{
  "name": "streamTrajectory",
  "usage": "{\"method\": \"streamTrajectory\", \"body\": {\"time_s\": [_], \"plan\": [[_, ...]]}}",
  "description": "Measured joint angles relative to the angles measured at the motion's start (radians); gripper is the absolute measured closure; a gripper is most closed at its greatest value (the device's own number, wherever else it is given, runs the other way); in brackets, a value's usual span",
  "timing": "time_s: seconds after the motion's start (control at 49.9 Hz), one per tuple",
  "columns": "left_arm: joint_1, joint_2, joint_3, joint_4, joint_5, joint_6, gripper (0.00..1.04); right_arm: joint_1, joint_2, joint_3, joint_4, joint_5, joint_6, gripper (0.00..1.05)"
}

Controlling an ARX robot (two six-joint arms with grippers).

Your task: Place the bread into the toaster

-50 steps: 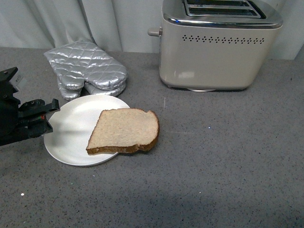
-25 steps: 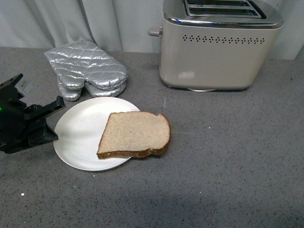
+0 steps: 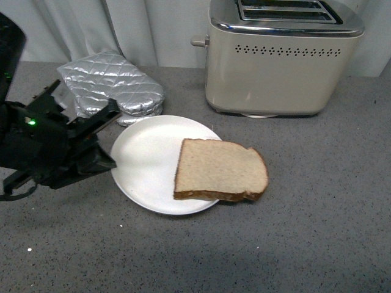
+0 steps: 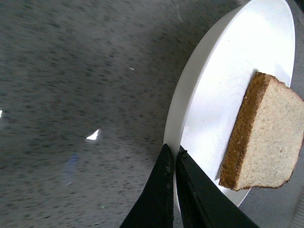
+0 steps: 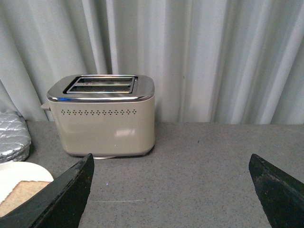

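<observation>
The bread (image 3: 221, 170) lies on the right side of a white plate (image 3: 146, 159) and overhangs its right rim. My left gripper (image 3: 111, 139) is shut on the plate's left rim; the left wrist view shows its jaws (image 4: 173, 156) pinching the rim of the plate (image 4: 213, 95), with the bread (image 4: 266, 137) beyond. The beige toaster (image 3: 282, 58) stands at the back right, its two slots empty. My right gripper (image 5: 171, 190) is out of the front view; in the right wrist view it is open and empty, facing the toaster (image 5: 105, 116), with the plate (image 5: 19, 172) and bread (image 5: 21, 194) at one edge.
A silver quilted oven mitt (image 3: 113, 88) lies behind the plate at the back left, also seen in the right wrist view (image 5: 12, 137). Grey speckled counter (image 3: 305, 244) spreads in front. A pale curtain (image 5: 213, 57) hangs behind the toaster.
My left gripper has dragged the plate with the bread to the right, toward the toaster. The arm now reaches further into view.
</observation>
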Motion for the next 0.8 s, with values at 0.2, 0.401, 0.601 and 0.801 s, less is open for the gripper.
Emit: {"method": "streamTrajectory", "body": {"time_s": [0.2,0.401,0.601,0.801], "plan": [[-0.148,0.107,0.123,-0.002,-0.019,-0.082,1.01,0.0,0.0,0.0,0.0,0.0,0.0,0.1],[-0.257,0.206,0.23,-0.012,-0.023,-0.17,1.01,0.0,0.0,0.0,0.0,0.0,0.0,0.1],[-0.319,0.261,0.286,-0.009,-0.024,-0.262,1.01,0.0,0.0,0.0,0.0,0.0,0.0,0.1],[-0.33,0.231,0.274,0.012,-0.124,-0.261,0.81,0.0,0.0,0.0,0.0,0.0,0.0,0.1]]}}
